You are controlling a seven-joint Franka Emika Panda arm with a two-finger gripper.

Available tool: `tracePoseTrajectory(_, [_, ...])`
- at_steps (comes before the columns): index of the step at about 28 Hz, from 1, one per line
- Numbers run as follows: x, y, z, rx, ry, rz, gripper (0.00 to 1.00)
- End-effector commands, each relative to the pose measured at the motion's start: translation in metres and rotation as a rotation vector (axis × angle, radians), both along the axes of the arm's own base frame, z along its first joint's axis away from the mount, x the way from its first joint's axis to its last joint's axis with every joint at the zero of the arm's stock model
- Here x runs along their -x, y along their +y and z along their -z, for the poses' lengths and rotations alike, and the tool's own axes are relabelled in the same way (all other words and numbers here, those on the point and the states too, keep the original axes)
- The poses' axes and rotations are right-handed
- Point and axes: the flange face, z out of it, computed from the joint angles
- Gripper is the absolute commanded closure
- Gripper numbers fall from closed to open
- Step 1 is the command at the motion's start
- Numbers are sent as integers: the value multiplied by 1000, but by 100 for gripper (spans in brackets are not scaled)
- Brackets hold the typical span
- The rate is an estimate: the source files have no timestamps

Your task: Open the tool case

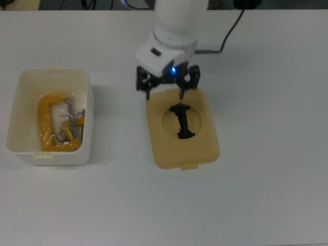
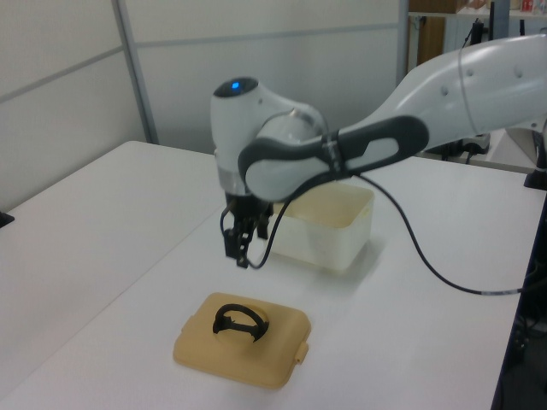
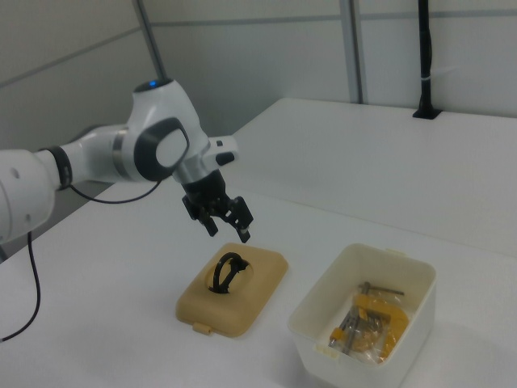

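The tool case stands open: its white box (image 1: pixel 86 149) (image 2: pixel 329 235) (image 3: pixel 313 323) sits at the top view's left, holding a yellow clamp in a plastic bag (image 1: pixel 57 123). The tan-yellow lid (image 1: pixel 205 146) (image 2: pixel 273 350) (image 3: pixel 258 287) lies flat on the table, apart from the box, with its black handle (image 1: pixel 182 123) (image 2: pixel 235 323) (image 3: pixel 228 269) standing up in the round recess. My gripper (image 1: pixel 165 91) (image 2: pixel 244 252) (image 3: pixel 229 233) hangs open above the lid's far edge and holds nothing.
The white table (image 1: pixel 266 195) carries only the box and the lid. A black cable (image 1: pixel 230 28) trails from the arm toward the top view's upper right. Wall panels (image 2: pixel 256 77) rise behind the table in the left view.
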Motion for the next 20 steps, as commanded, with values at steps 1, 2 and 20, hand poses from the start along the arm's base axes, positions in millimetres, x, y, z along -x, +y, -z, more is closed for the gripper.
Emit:
tracePoseTrajectory(1, [15, -25, -41, 39, 70, 5, 0])
tracePoseTrajectory(2, [16, -28, -49, 40, 82, 5, 0])
tracePoseTrajectory(20, [81, -71, -172, 30, 42, 76, 0])
